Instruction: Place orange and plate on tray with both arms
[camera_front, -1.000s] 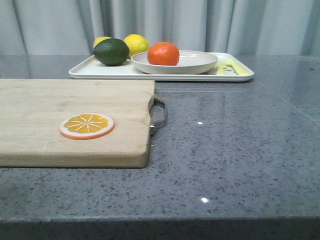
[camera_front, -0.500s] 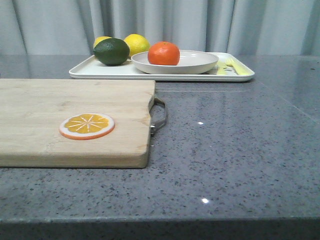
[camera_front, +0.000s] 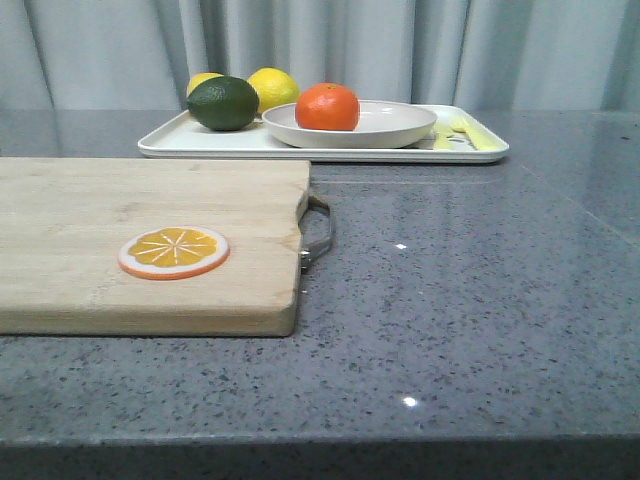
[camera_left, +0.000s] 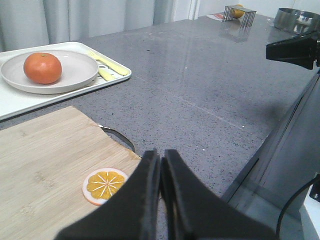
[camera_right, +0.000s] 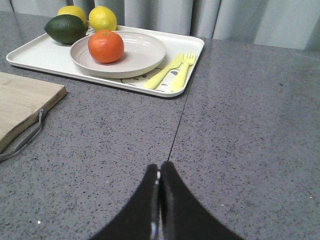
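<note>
The orange (camera_front: 327, 107) rests in the off-white plate (camera_front: 395, 125), and the plate sits on the white tray (camera_front: 200, 143) at the back of the table. Both wrist views show the same: orange (camera_left: 42, 68) (camera_right: 106, 46) in the plate (camera_left: 77, 70) (camera_right: 145, 52) on the tray (camera_left: 30, 102) (camera_right: 35, 55). My left gripper (camera_left: 161, 153) is shut and empty, held over the near corner of the cutting board, far from the tray. My right gripper (camera_right: 159, 166) is shut and empty above bare counter, well short of the tray. Neither gripper appears in the front view.
A wooden cutting board (camera_front: 120, 235) with a metal handle (camera_front: 318, 232) and an orange slice disc (camera_front: 173, 251) lies front left. On the tray are a dark green avocado (camera_front: 222, 103), two lemons (camera_front: 273, 88) and yellow cutlery (camera_right: 172, 72). The counter's right edge (camera_left: 250, 165) drops off.
</note>
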